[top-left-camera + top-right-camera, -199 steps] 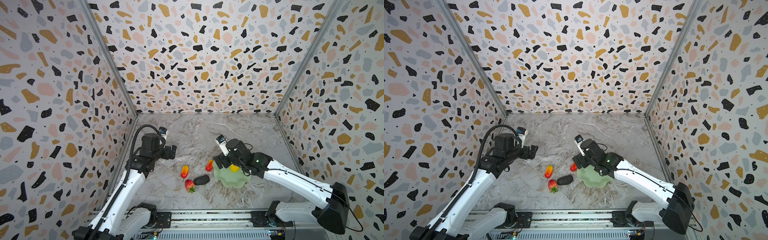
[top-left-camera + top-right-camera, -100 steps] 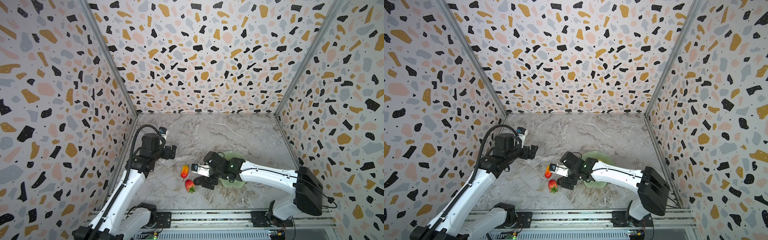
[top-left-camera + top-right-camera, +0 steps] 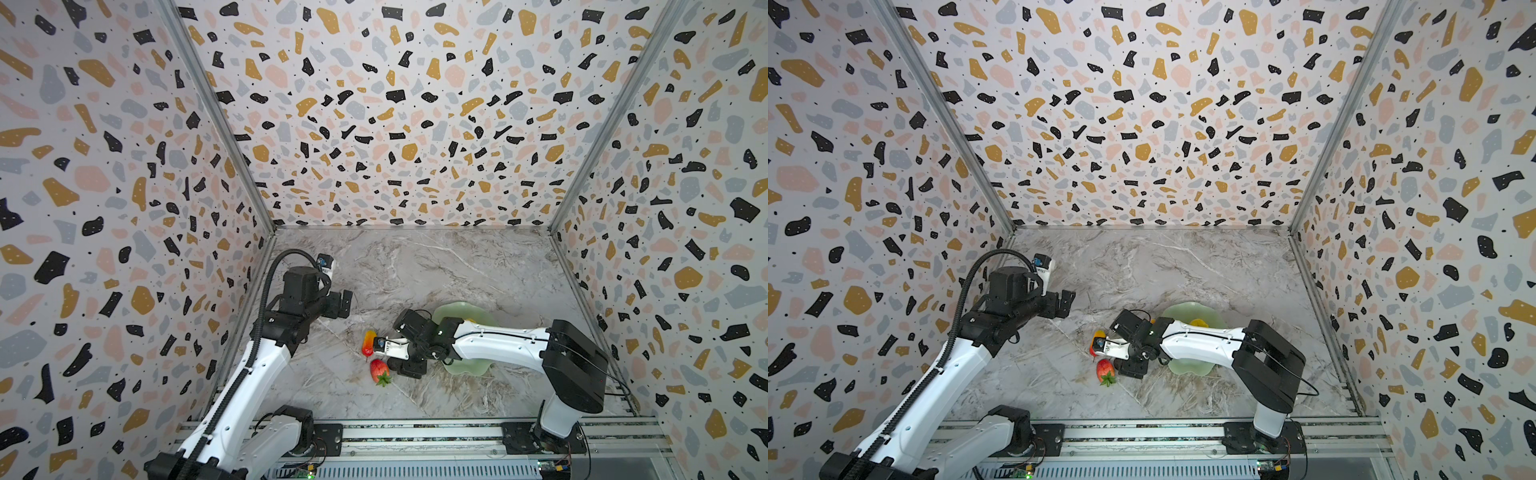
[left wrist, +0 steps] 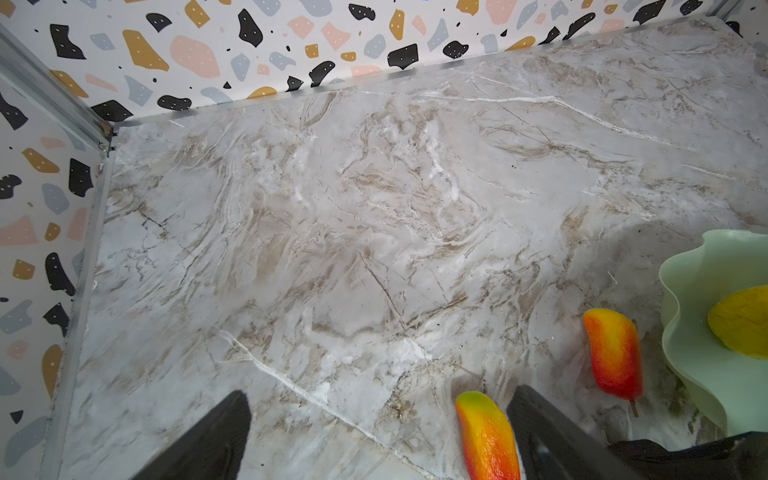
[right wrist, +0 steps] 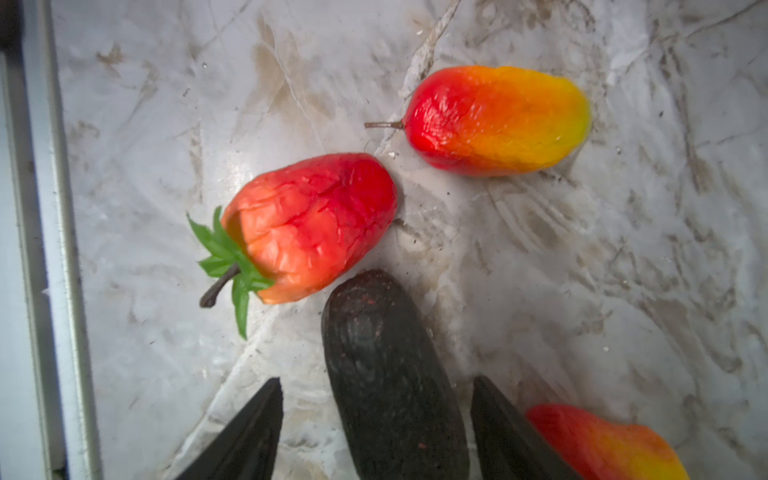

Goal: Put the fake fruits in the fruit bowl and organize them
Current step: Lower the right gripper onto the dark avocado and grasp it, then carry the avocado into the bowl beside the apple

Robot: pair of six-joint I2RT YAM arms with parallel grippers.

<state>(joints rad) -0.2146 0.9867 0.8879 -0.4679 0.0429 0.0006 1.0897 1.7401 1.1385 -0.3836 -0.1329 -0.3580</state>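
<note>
Mint-green fruit bowl [image 4: 690, 286] with the wavy rim has just the yellow round fruit [image 4: 744, 322] sitting in it. The rest are all down on the marble top [image 4: 374, 208]. One red-to-yellow fruit [image 4: 613, 353] lies right beside the bowl's rim, and the second red-to-yellow fruit [image 5: 498, 120] is further out. The strawberry [image 5: 311, 224] is tipped on its side, green leaves pointing toward the front edge of the table. The dark oval fruit [image 5: 386, 374] is right up against it, can't tell if they touch.
</note>
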